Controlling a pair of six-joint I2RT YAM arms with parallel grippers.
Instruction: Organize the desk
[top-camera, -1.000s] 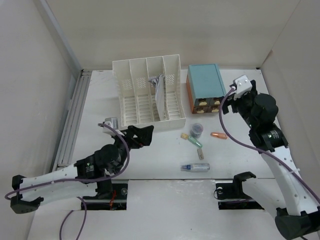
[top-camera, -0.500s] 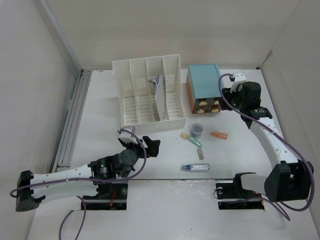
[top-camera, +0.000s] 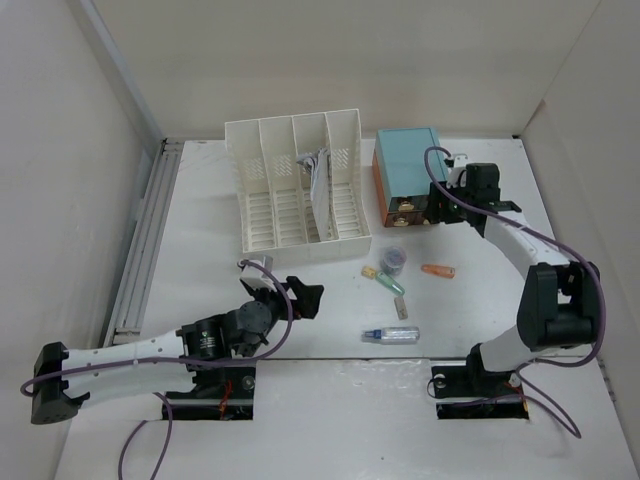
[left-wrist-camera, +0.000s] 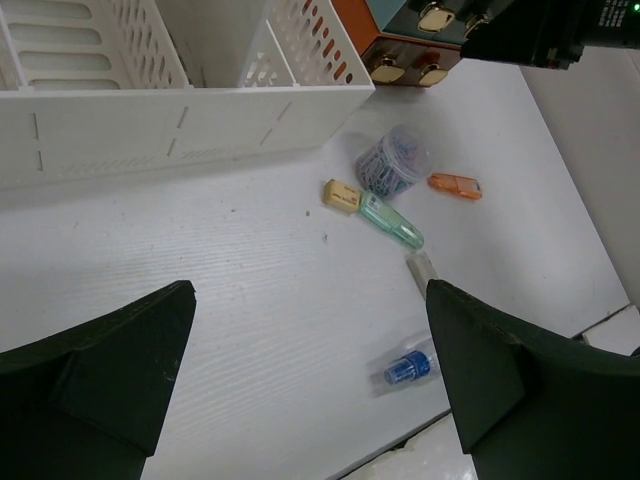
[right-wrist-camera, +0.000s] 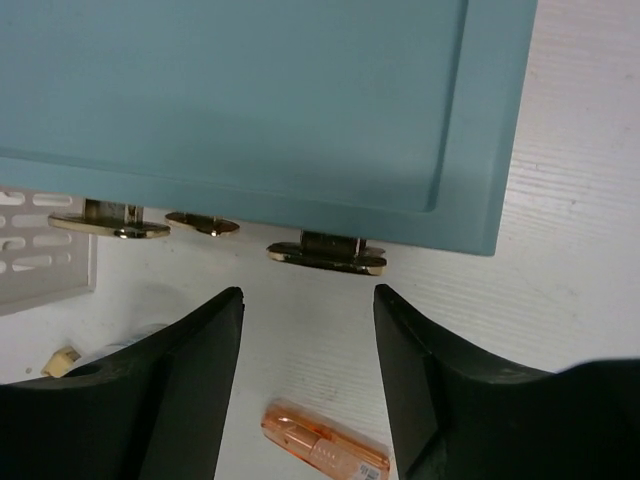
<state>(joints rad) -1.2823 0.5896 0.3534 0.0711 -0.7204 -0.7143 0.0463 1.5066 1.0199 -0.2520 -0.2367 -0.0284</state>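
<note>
The white desk carries a scatter of small items: a clear jar of clips, an orange tube, a green marker, a small grey piece and a blue-capped bottle. My left gripper hovers open over bare desk left of them; its wrist view shows the jar, marker and bottle ahead. My right gripper stands open at the front right of the teal-topped drawer box. A brass drawer handle lies just beyond its tips, the orange tube below.
A white slotted file rack stands at the back, left of the drawer box, with papers in one slot. Cardboard walls enclose the desk on three sides, and a metal rail runs along the left.
My right arm has swung its gripper left and down to the front of the drawer box. My left gripper has drawn back toward the near edge and slightly right.
</note>
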